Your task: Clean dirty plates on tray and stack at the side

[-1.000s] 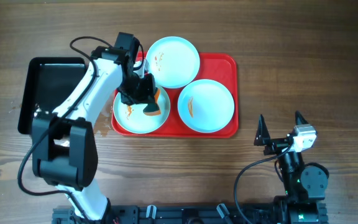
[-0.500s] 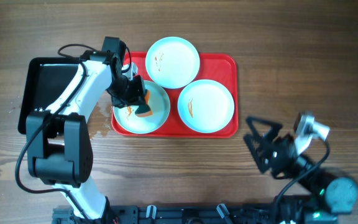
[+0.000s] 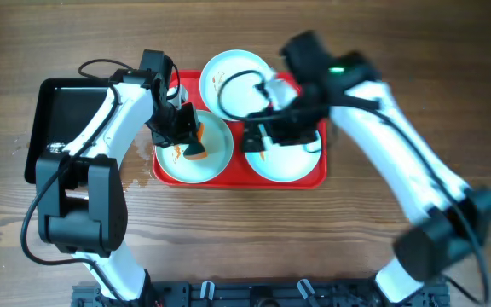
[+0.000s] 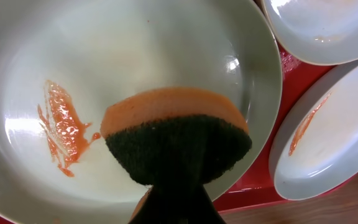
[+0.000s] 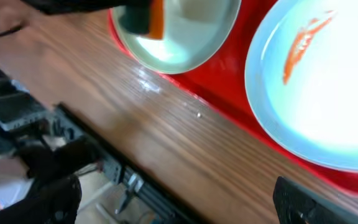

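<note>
Nearest my side of the rig, bare wooden table (image 3: 254, 230) runs up to the front rim of the red tray (image 3: 318, 89), which lies flat with all three plates on it, none stacked.

On the wrist feed, the right gripper (image 5: 173, 202) hovers over the tray, with that strip of wood in view. Its two fingers are spread wide at the bottom corners of the picture, with nothing between them. From overhead, the right arm (image 3: 399, 162) is blurred as it reaches in across the tray's right side.

Next come the two front plates, side by side. The near-right plate (image 3: 284, 162) carries a short orange streak (image 5: 300, 43). The near-left plate (image 3: 216, 162) has a larger orange smear (image 4: 61, 124) on the side nearer the tray's left edge.

Over this plate the left gripper (image 3: 186, 128) is clamped on a sponge (image 4: 176, 134), pinching its dark green scouring face so that the orange foam side faces the plate. The sponge sits just beside the smear, not on it. I cannot tell whether it touches the plate.

Farther back, the far plate (image 3: 237, 85) fills the tray's rear and bears faint orange marks near its left rim.

Beyond the tray's left edge, a glossy black tray (image 3: 66, 111) lies on the table, apart from the red one.
</note>
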